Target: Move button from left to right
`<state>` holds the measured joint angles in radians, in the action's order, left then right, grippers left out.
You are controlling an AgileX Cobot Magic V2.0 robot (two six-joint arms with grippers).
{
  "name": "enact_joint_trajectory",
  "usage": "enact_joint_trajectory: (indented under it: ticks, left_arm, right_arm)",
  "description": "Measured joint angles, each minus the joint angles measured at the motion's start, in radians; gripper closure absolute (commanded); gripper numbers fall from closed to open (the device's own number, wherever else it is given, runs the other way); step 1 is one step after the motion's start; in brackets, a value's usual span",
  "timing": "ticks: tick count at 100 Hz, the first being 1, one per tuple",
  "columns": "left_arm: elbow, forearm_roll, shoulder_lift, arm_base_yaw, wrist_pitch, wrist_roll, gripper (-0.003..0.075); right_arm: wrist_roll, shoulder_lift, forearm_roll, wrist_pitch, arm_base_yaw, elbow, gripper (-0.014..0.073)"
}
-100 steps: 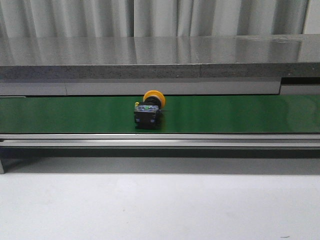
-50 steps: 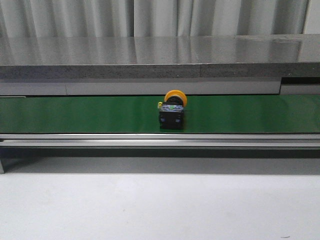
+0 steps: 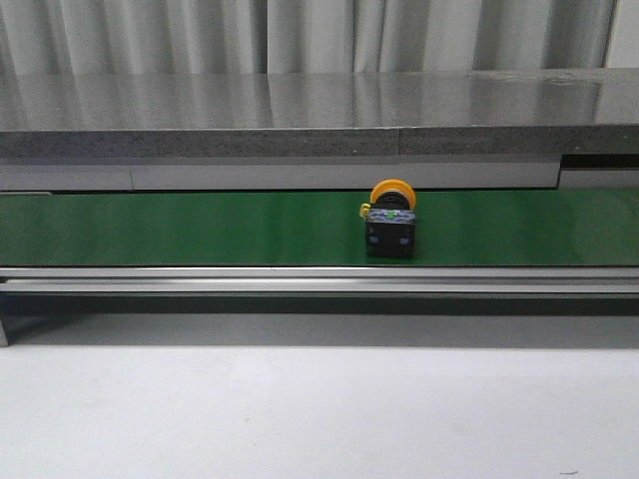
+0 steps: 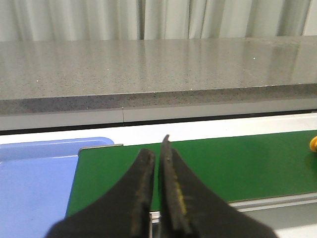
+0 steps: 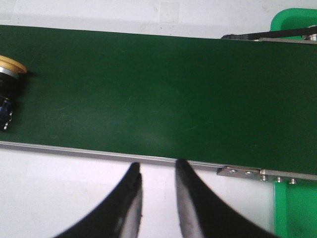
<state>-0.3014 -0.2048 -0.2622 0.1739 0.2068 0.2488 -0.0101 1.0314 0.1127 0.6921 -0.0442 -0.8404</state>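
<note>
Button (image 3: pixel 390 222) on belt (image 3: pixel 200 228), left gripper (image 4: pixel 157 154) seemingly clenched, right gripper (image 5: pixel 157 170) slightly parted.

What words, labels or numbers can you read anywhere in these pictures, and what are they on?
No text can be read in any view.
The button has a tiny green mark and pale specks on its dark body, too small to read as letters or numbers.
The green belt, the grey counter, the blue tray and the green bin carry no visible markings.

Even, soft light; sheen on the grey counter (image 3: pixel 319 105); close wrist-view fingers (image 4: pixel 168 198) slightly blurred.
</note>
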Motion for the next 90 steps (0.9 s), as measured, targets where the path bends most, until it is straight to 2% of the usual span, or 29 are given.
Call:
enact_joint_trajectory:
  ticks: [11, 18, 48, 90]
  left_arm:
    - [0.0, 0.0, 0.0, 0.0, 0.0, 0.0, 0.0715]
    - [0.0, 0.0, 0.0, 0.0, 0.0, 0.0, 0.0715]
    - [0.0, 0.0, 0.0, 0.0, 0.0, 0.0, 0.0715]
    - [0.0, 0.0, 0.0, 0.0, 0.0, 0.0, 0.0715]
  right_arm:
    - [0.0, 0.002, 0.004, 0.0, 0.0, 0.0, 0.0059]
    - [0.0, 0.002, 0.009, 0.0, 0.0, 0.0, 0.0006]
    - [0.0, 0.016, 0.08, -0.006, -0.009, -0.004, 0.0002]
    - [0.0, 0.238, 0.094, -0.101, -0.165, -0.06, 0.0002]
